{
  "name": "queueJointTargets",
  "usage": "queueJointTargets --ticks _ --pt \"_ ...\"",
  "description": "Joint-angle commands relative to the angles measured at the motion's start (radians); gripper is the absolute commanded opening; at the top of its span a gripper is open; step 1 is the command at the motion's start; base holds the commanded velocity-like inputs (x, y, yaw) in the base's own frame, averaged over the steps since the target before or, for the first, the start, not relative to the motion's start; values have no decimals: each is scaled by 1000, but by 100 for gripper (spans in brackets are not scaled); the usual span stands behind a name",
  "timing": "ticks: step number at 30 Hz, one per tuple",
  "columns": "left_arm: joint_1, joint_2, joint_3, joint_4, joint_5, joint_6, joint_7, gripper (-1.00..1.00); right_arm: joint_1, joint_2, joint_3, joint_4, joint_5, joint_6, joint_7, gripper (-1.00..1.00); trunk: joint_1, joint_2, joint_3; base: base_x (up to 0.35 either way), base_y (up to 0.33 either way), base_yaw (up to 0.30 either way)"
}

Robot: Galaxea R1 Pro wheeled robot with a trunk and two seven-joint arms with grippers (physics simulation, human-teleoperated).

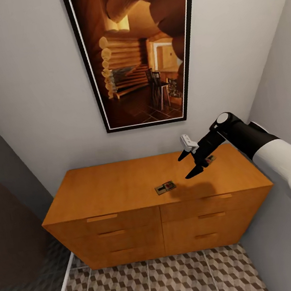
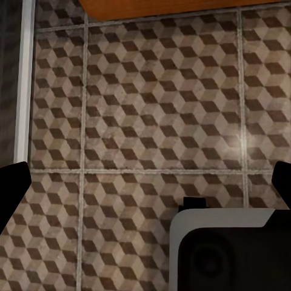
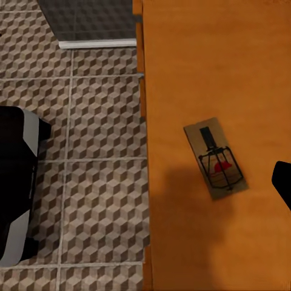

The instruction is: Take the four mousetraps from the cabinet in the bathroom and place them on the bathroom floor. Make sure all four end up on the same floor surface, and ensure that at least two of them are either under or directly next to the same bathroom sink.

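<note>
The bathroom floor [image 1: 153, 285], tiled in its brown and beige cube print, lies nearest in the head view, and straight behind it stands the cabinet [image 1: 101, 190], its drawers all closed. On the cabinet's flat top, right of centre and near the front edge, lies one mousetrap [image 1: 165, 188], flat, wire side up. A second mousetrap [image 1: 209, 159] shows farther back and to the right, half hidden behind the right gripper [image 1: 189, 163], which hangs above the top with its two dark fingers spread apart and nothing between them. In the right wrist view the nearer trap [image 3: 214, 159] is clear: its long axis runs at a slant to the cabinet's front edge, the red mark and wire loop at one end, a black strip on the tan board at the other. It looks light, thin and stiff, a small wooden slab that should slide easily on the smooth top, so a pinch across the short width, on the board's long edges and away from the wire bar, seems the safest hold; its low profile will make the fingers work close to the wood. The left gripper [image 2: 145, 182] hangs over the floor tiles, fingers wide apart and empty. I cannot see any other traps.
</note>
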Motion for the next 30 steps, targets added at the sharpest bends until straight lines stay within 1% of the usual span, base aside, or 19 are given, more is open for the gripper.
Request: queueJointTargets --ticks 1,8,14,19,30 --pt "-1 0 -9 2 2 -4 5 100 -1 1 3 -1 1 11 2 100 1 -2 -2 0 0 0" --pt "-1 0 -9 2 2 -4 5 100 -1 11 3 2 1 12 1 100 1 -2 -2 0 21 0" --pt "-1 0 -9 2 2 -5 5 100 -1 19 3 20 2 11 1 100 1 -2 -2 0 179 0" --pt "-1 0 -9 2 2 -5 5 100 -1 21 3 28 2 11 0 100 1 -2 -2 0 101 0" --pt "-1 0 -9 2 2 -5 5 100 0 22 3 32 2 11 -1 100 1 -2 -2 0 18 0"
